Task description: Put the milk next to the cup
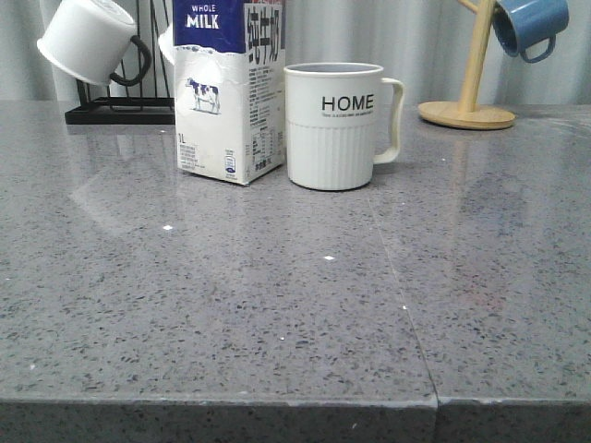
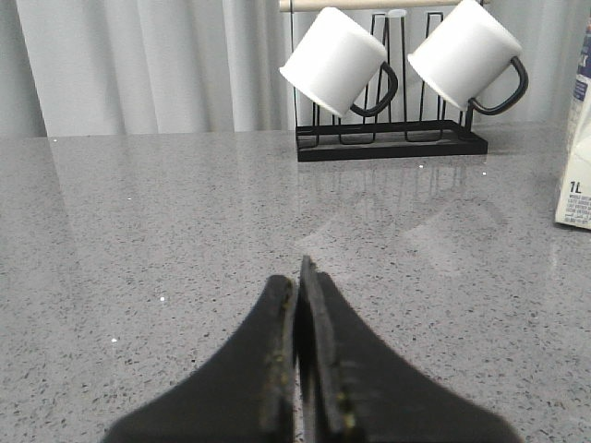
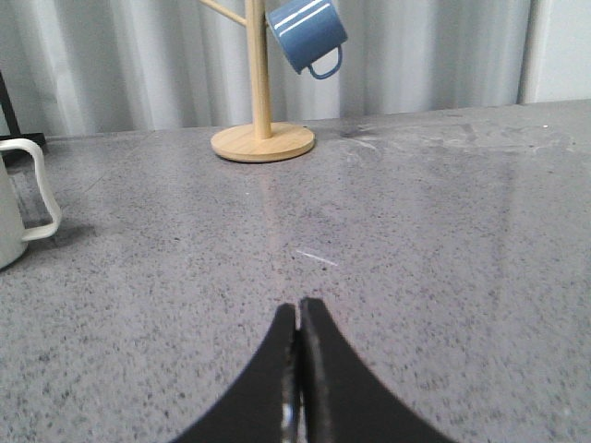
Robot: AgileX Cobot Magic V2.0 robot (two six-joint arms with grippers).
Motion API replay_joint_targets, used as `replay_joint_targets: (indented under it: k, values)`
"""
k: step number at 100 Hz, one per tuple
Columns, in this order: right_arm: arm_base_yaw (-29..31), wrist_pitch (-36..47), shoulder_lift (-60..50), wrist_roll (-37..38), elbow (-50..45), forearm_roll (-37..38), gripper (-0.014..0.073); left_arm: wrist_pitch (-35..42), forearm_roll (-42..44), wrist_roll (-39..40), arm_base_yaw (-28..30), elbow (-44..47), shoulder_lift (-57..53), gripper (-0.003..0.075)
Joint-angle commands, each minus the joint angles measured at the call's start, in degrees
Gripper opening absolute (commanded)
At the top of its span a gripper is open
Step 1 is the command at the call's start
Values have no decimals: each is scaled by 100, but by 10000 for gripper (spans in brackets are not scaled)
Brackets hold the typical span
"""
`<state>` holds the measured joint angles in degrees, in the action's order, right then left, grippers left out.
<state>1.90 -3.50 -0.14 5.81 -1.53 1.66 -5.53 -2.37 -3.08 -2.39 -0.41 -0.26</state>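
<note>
A tall white milk carton (image 1: 229,88), with a blue top band reading "WHOLE MILK" and a small cow picture, is seen standing upright on a grey speckled desk (image 1: 277,314), toward the far edge and a little left of centre. Just beside it, on its right, a large white ribbed cup (image 1: 334,125) marked "HOME" is set upright, its white handle turned toward the right edge of the desk. The two are very close; whether they touch cannot be told.

Behind the carton, near the far left corner, a black wire rack (image 2: 391,138) is placed, and two plain white mugs with black handles (image 2: 337,63) are hung on it at a tilt. Near the far right corner, a wooden mug tree (image 3: 261,138) with a round base is found, and a blue mug (image 3: 307,34) is hung from one of its arms. Pale curtains are seen behind the desk.

In the left wrist view, the left gripper (image 2: 300,272) is shown low over bare desk, its black fingers pressed together with nothing between them. In the right wrist view, the right gripper (image 3: 298,314) is likewise shown closed and empty above the desk, well apart from the cup.

As judged from these views, the task appears finished: the milk is already placed next to the cup, nothing is held, and no further step seems to be left.
</note>
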Motion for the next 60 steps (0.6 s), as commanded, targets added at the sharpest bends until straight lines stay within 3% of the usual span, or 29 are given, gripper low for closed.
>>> replay_joint_targets:
  k: [1,60]
  values:
    - [44,147,-169,-78,100,-6,-66,428,-2,22,13,340,-173,-20]
    - [39,143,-179,-91,100,44,-66,428,-2,22,13,340,-173,-20]
